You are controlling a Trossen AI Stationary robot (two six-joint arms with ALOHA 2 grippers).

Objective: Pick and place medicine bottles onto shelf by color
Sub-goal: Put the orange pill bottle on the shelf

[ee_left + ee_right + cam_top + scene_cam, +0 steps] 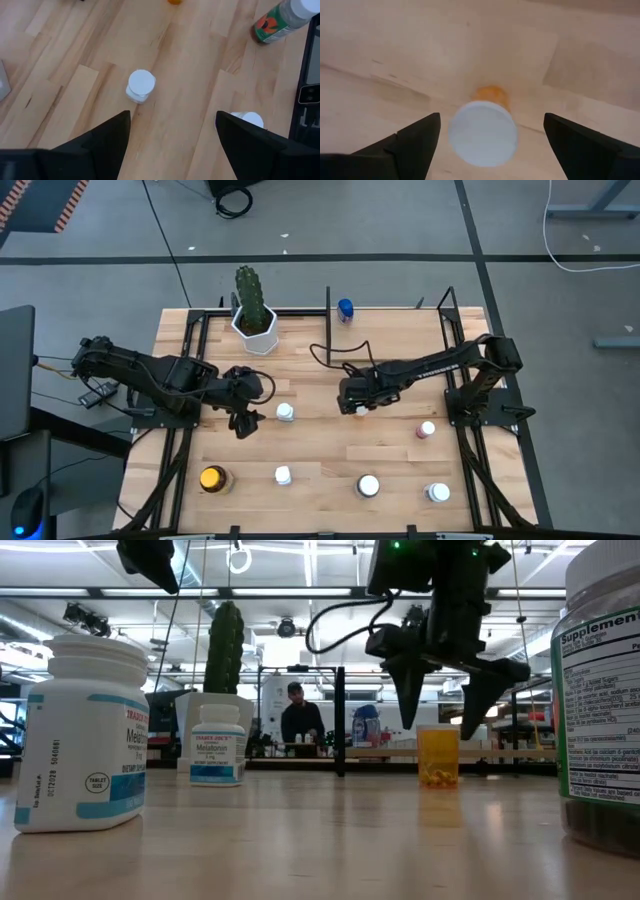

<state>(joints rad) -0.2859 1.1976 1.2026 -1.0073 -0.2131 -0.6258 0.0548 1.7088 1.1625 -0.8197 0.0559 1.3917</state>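
1. High view: pick step in hand, judging by the pose. Right hand (pixel 362 406) poised mid-desk over something it hides from above, fingers spread. Left hand (pixel 243 420) hovering just beside a small white-capped bottle (pixel 285 412), also spread and empty. Five more bottles scattered along the near part of the slatted light-wood desk (pixel 320 452): an amber round-lidded jar (pixel 212 478), a small white one (pixel 283 475), a wide white-lidded one (pixel 368 485), a pink-bodied one (pixel 426 429) and a white one with blue label (pixel 437 492). Far edge: blue-capped bottle (pixel 345 308) beside the black metal shelf posts (pixel 329 302), next to the green cactus in a white hexagonal pot (pixel 253 315).

2. Low view: dark fingers (pixel 411 690) of the right hand splayed wide above a clear orange-yellow bottle (pixel 438 755) standing upright on the desk. No contact yet; tips above and to either side of it.

3. Left wrist view: fingers (pixel 102 142) apart, nothing between them; white-capped bottle (pixel 140 85) ahead on the boards, a second white cap (pixel 248 119) near one finger, a green-and-orange labelled bottle (pixel 272 25) farther off.

4. Right wrist view: white cap over orange body (pixel 483 132) squarely between the two open fingers (pixel 415 137), below them, untouched.

5. Next move, as a judgement: straight descent until the tips flank the body below the cap, then closing. Well centred, so little correction needed; risk of tipping a light bottle if one finger lands first.
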